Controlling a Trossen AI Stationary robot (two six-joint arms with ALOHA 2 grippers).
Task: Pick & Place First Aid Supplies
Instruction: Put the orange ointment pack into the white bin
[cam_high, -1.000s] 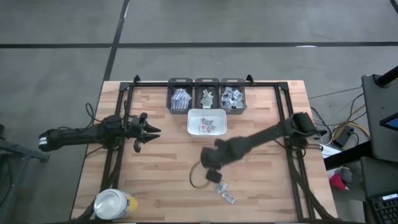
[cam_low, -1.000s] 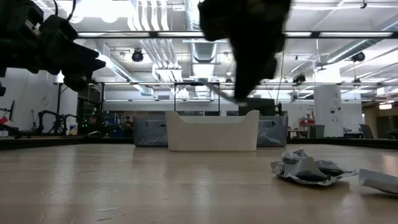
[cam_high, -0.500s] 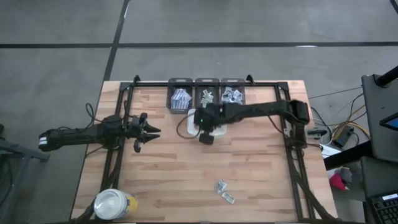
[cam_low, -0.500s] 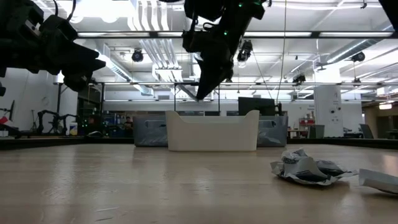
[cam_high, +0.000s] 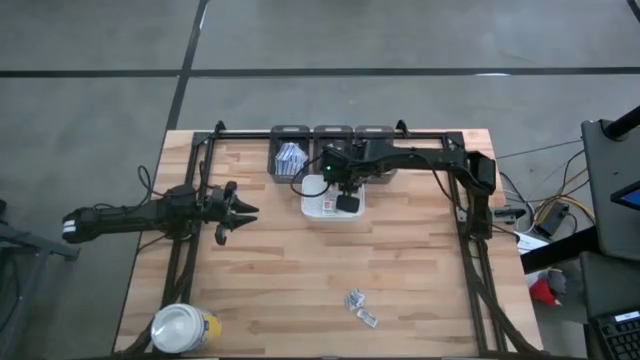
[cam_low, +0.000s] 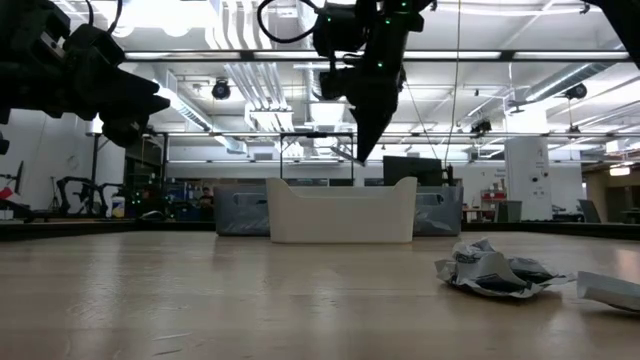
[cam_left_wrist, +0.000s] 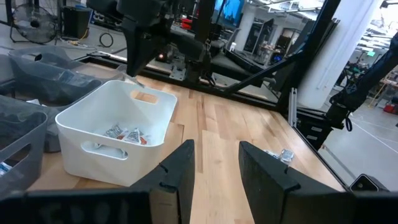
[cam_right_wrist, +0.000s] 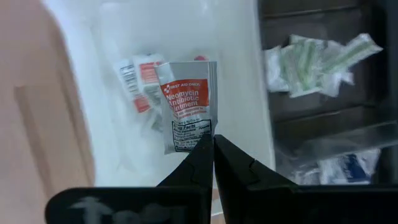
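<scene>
My right gripper (cam_high: 347, 200) hangs above the white tray (cam_high: 312, 186), shut on a small white-and-red ointment packet (cam_right_wrist: 186, 102). The low view shows its fingers (cam_low: 362, 150) pointing down, well above the tray's rim (cam_low: 340, 185). Several red-printed packets (cam_right_wrist: 140, 81) lie on the tray's floor. More first aid supplies, a crumpled silver sachet and a flat packet (cam_high: 358, 305), rest on the wood near the front edge. My left gripper (cam_high: 245, 210) waits at the table's left, level and open, with nothing between its fingers (cam_left_wrist: 214, 168). My right gripper pinches one corner of the packet's short edge (cam_right_wrist: 199, 142) between its two fingertips. The fingers come from above, pointing steeply down. The packet is lifted clear and sticks out flat beyond the fingertips, over the tray's inside.
Three dark bins (cam_high: 332, 152) holding sorted packets stand in a row at the far edge, just behind the tray. A white-lidded yellow jar (cam_high: 183, 328) sits at the near left corner. Black frame rails (cam_high: 470, 240) run along both sides of the table.
My right gripper has swung from low over the loose packets near the front edge up and toward the far edge, and now stands over the white tray. It has rolled on the way and stayed shut on the packet.
</scene>
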